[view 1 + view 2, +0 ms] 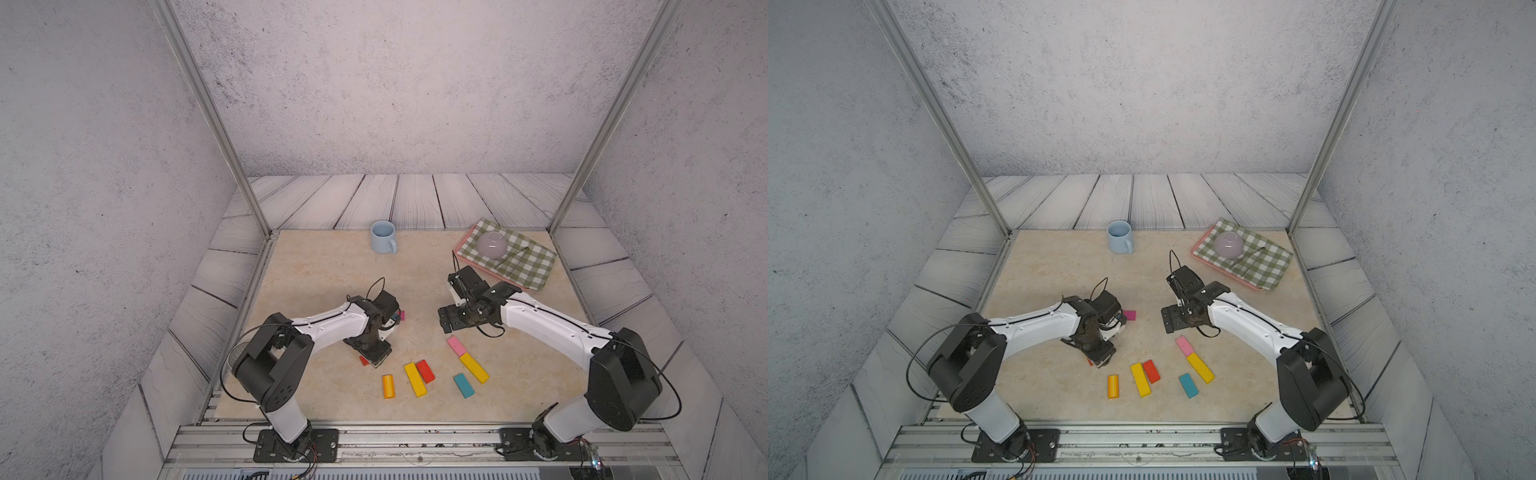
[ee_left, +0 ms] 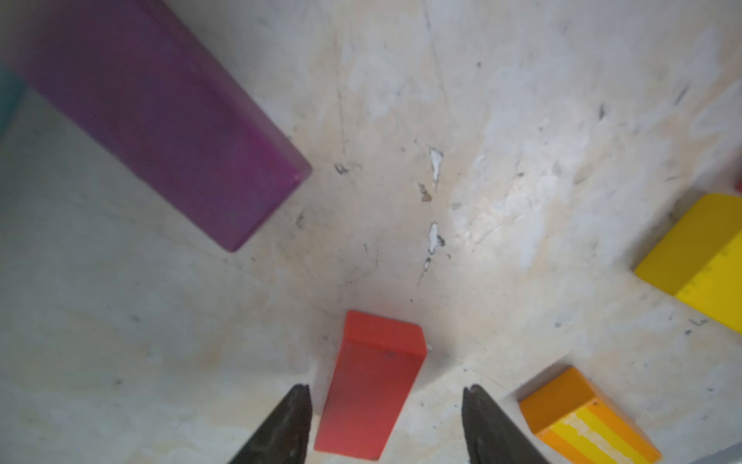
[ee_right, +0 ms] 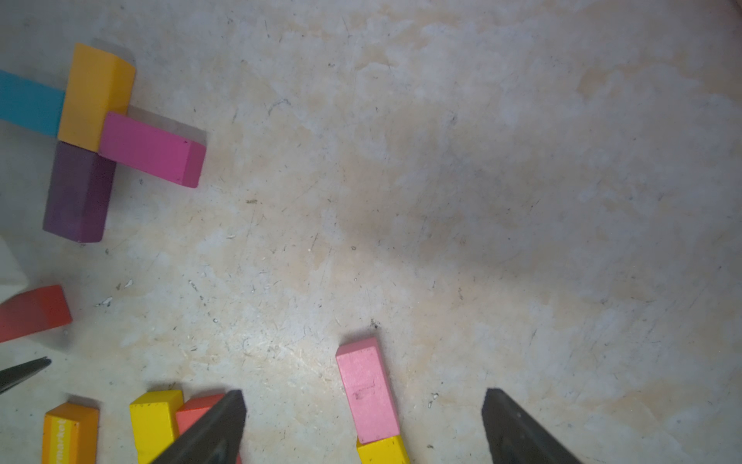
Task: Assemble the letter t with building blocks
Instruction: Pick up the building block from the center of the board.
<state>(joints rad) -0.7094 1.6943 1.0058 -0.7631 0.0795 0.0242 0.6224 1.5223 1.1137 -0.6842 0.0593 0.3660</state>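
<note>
The left jaws stand released on both sides of the red block point(image 2: 371, 385), which lies near the purple block point(image 2: 160, 116), not touching. I would grip its long sides squarely, then join it endwise. Right jaws are released too.

Bare tabletop point(image 1: 332, 274) mid-scene, loose blocks point(image 1: 415, 379) strewn toward the front, mug point(image 1: 383, 237) and checked cloth point(image 1: 523, 257) at the back.
</note>
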